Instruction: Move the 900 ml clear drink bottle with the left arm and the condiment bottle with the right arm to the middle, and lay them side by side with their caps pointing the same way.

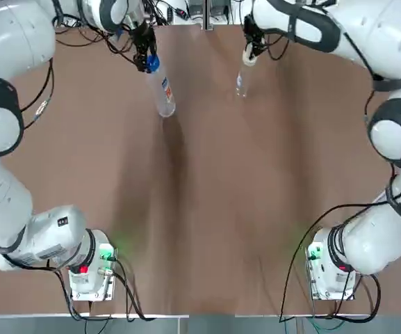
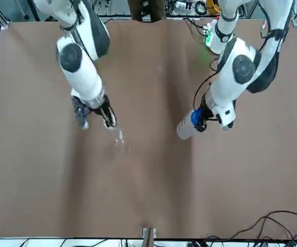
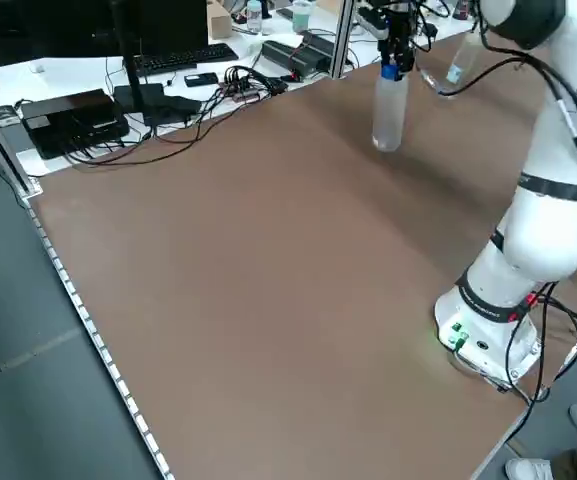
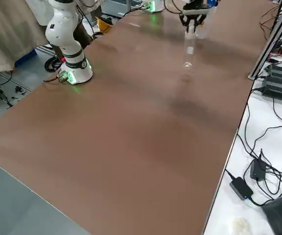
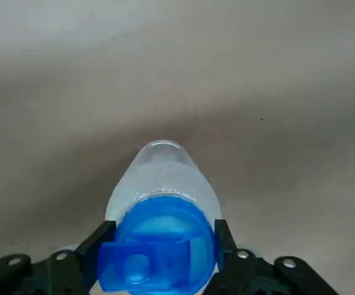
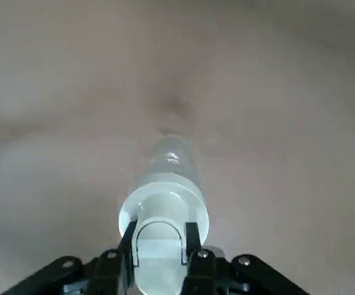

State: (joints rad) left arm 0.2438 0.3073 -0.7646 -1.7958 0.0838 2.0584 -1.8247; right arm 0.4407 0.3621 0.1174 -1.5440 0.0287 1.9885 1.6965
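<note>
Left hold: I see my left gripper [image 1: 144, 60] at the far side of the table, left of centre. Its black fingers [image 5: 100, 243] are clamped on either side of the cap end of the bottle, with no gap showing.
Left load: the large clear plastic drink bottle [image 1: 164, 96] hangs upright under that gripper, its blue flip cap [image 5: 159, 249] on top and its body pointing straight down. From the left side view its base is at or just over the tabletop, and I cannot tell which.
Right hold: my right gripper [image 1: 251, 50] is also at the far side, right of centre. Its fingers [image 6: 128, 236] are pinched on the top of its bottle.
Right load: the slim clear condiment bottle [image 1: 242, 78] hangs upright with its white cap [image 6: 159, 246] between the fingers. In the right wrist view its shadow lies apart from its base, so I read it as lifted off the surface.
Gap: the two bottles are well apart, level with each other across the table, each on its own arm's side of the centre line.
Table: the plain brown table [image 1: 200, 209] has its middle bare; both bottles are upright and neither is laid down.
Beyond the table: a black keyboard [image 3: 180, 60] and black cables [image 3: 203, 105] lie on the white bench past the far edge.
</note>
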